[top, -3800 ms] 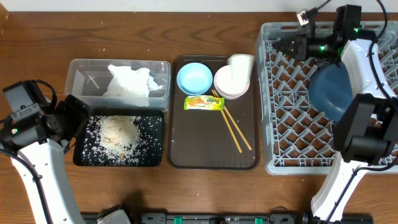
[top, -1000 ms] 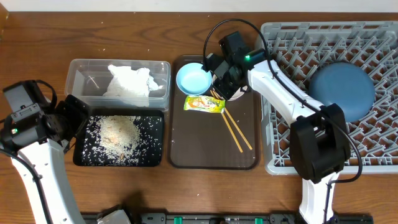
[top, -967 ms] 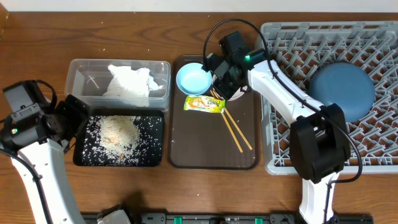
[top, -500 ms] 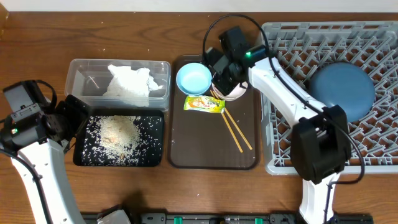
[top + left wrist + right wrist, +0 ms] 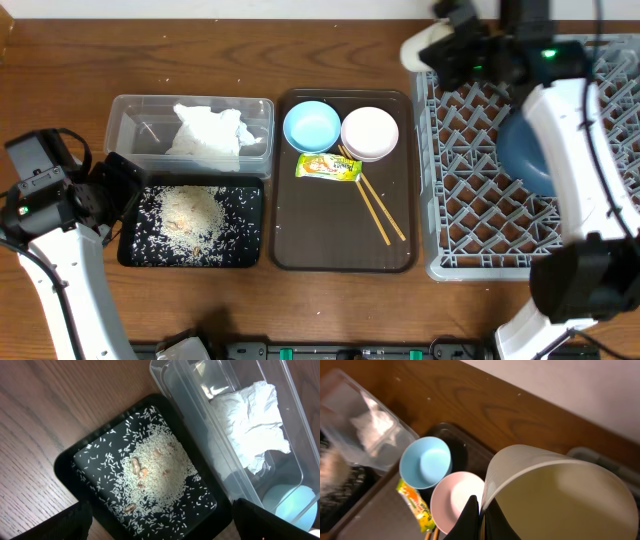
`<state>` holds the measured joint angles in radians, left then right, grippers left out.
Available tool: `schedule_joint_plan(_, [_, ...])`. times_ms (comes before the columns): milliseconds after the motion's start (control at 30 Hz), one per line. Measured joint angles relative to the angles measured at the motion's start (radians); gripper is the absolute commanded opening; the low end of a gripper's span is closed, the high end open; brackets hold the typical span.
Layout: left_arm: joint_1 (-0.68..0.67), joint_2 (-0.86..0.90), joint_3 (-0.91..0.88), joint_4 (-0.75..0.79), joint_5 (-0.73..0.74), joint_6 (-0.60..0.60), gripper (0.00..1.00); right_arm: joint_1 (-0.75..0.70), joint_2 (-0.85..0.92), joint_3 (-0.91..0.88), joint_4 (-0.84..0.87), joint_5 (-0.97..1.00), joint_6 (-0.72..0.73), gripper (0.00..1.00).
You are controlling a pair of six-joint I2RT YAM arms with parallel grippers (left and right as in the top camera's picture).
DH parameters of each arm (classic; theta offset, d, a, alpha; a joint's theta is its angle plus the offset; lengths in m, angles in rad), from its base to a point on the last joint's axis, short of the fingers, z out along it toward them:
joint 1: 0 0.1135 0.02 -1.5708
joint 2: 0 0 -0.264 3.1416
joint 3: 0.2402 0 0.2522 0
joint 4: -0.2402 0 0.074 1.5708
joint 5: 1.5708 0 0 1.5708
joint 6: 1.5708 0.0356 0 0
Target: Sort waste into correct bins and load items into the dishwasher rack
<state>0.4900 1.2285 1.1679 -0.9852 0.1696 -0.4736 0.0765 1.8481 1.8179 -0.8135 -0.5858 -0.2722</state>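
The right gripper (image 5: 480,517) is pinched together on the rim of the small cream cup (image 5: 555,490), 1 finger inside the wall and 1 outside, the cup's mouth turned toward the wrist camera. Seen from overhead, with 12 o'clock at the far edge of the table (image 5: 60,60), the cup (image 5: 419,49) sits at the 10 o'clock corner of the grey dishwasher rack (image 5: 480,200). The dark-blue plate (image 5: 522,152) rests among the pegs toward the rack's 3 o'clock side, partly hidden by the right arm. At 9 o'clock of the rack lies the brown serving tray (image 5: 330,250). It holds the light-blue bowl (image 5: 312,126) and the white bowl (image 5: 369,133) side by side along its 12 o'clock end. The yellow-green snack wrapper (image 5: 328,166) is just at 6 o'clock of the bowls, and the 2 wooden chopsticks (image 5: 375,210) slant toward 5 o'clock. The left gripper (image 5: 122,190) stands wide apart with nothing between its fingers (image 5: 45,525). It hangs at the 9 o'clock edge of the black tray (image 5: 128,252), which is strewn with loose cooked rice (image 5: 190,215) and a few brownish bits. Touching that tray at 12 o'clock is the clear plastic tub (image 5: 125,125) with the crumpled white napkin (image 5: 208,130) inside.
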Motion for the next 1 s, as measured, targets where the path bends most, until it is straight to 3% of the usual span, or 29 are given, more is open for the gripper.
schedule_joint_plan(167, [0.000, 0.000, 0.000, 0.000, 0.000, 0.000, 0.92, -0.123, 0.114, -0.002, 0.008, -0.295, -0.003, 0.01])
schedule_joint_plan(367, [0.000, 0.000, 0.000, 0.000, 0.000, 0.000, 0.92, -0.172, 0.227, -0.002, 0.008, -0.551, -0.018, 0.01])
schedule_joint_plan(567, [0.000, 0.000, 0.000, 0.000, 0.000, 0.000, 0.92, -0.168, 0.306, -0.002, 0.015, -0.620, -0.025, 0.01])
schedule_joint_plan(1000, [0.000, 0.000, 0.000, 0.000, 0.000, 0.000, 0.92, -0.167, 0.320, -0.007, 0.011, -0.575, -0.032, 0.01])
